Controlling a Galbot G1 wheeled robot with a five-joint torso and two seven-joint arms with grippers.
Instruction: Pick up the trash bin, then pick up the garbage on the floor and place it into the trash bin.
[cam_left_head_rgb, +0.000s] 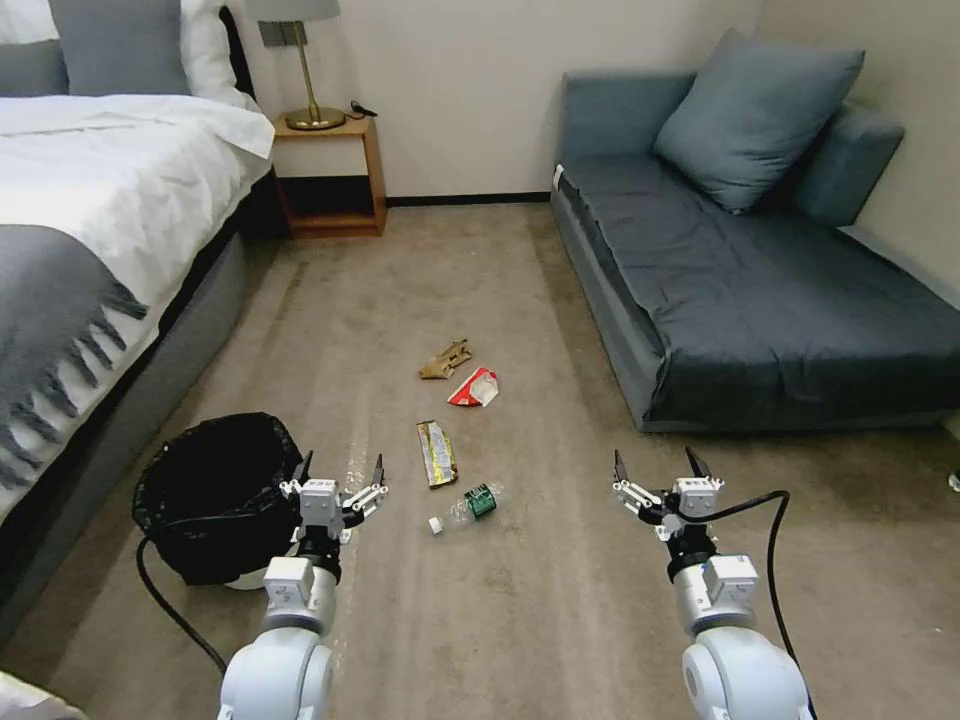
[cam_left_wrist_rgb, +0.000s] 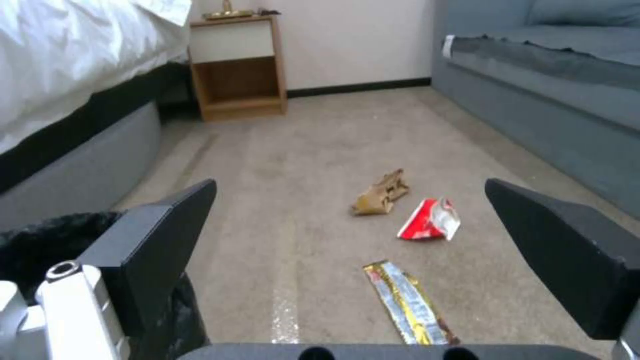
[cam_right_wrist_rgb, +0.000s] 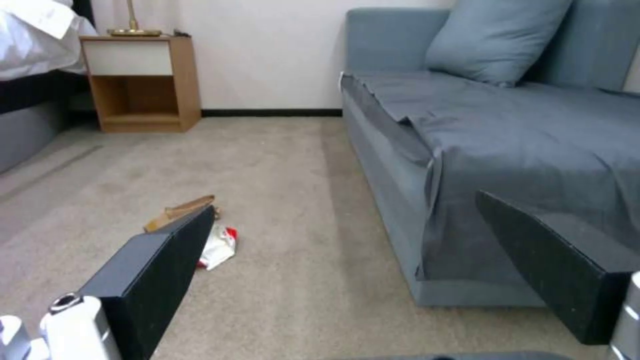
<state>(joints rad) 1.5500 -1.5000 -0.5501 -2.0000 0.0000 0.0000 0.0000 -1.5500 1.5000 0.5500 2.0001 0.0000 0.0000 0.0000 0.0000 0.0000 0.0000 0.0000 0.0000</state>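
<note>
The trash bin (cam_left_head_rgb: 215, 500), white with a crinkly black bag, stands on the carpet beside the bed, at the left. My left gripper (cam_left_head_rgb: 340, 472) hovers open just right of its rim, empty. The garbage lies ahead in a loose line: crumpled tan paper (cam_left_head_rgb: 445, 359), a red-and-white wrapper (cam_left_head_rgb: 474, 387), a long yellow-silver wrapper (cam_left_head_rgb: 436, 452) and a clear bottle (cam_left_head_rgb: 468, 506) with a green label. The left wrist view shows the tan paper (cam_left_wrist_rgb: 381, 193), the red wrapper (cam_left_wrist_rgb: 431, 220) and the long wrapper (cam_left_wrist_rgb: 408, 302) between its fingers. My right gripper (cam_left_head_rgb: 657, 468) is open and empty, right of the bottle.
A bed (cam_left_head_rgb: 100, 230) with white sheets and a grey throw runs along the left. A blue-grey sofa (cam_left_head_rgb: 760, 270) fills the right side. A wooden nightstand (cam_left_head_rgb: 330, 170) with a lamp stands at the back wall. Carpet lies open between bed and sofa.
</note>
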